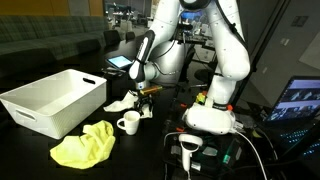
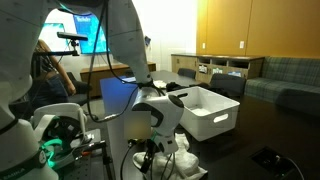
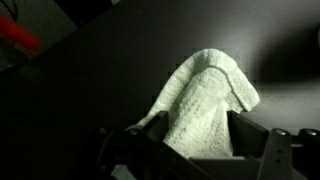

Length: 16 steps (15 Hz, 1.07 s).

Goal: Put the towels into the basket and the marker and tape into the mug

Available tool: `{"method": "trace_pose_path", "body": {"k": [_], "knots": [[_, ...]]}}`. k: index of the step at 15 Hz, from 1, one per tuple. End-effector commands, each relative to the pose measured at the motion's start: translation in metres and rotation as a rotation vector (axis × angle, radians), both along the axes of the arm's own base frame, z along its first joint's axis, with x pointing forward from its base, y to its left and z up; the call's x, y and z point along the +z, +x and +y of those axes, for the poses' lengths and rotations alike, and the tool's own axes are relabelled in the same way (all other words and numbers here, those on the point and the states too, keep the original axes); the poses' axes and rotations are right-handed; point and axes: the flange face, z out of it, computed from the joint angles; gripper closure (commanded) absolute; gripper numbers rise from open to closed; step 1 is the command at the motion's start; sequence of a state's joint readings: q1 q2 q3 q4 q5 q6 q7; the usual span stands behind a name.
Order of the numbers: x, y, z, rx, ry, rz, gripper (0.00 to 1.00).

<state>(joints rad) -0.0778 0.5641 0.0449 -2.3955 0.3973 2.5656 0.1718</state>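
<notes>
The white-cream towel lies bunched into a peak on the dark table, also seen as towel. My gripper is low over it, with one jaw on each side and the cloth filling the wide gap between them. In an exterior view the gripper hangs just right of the basket. The yellow towel lies crumpled at the front. The white mug stands upright between the two towels. I cannot make out the marker or the tape for certain.
A red object lies at the top left edge of the wrist view. The robot's white base stands to the right with cables around it. A lit laptop screen is at the far right. The basket stands near the table's edge.
</notes>
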Motion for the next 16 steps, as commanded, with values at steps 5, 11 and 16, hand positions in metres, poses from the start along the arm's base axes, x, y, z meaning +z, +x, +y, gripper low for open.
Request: {"method": "trace_pose_path", "body": {"k": [5, 11, 16], "knots": [[0.028, 0.016, -0.003, 0.102, -0.077, -0.059, 0.99], [0.059, 0.026, -0.011, 0.147, -0.133, -0.103, 0.98], [0.121, 0.034, -0.020, 0.116, -0.240, -0.199, 0.98]]}}
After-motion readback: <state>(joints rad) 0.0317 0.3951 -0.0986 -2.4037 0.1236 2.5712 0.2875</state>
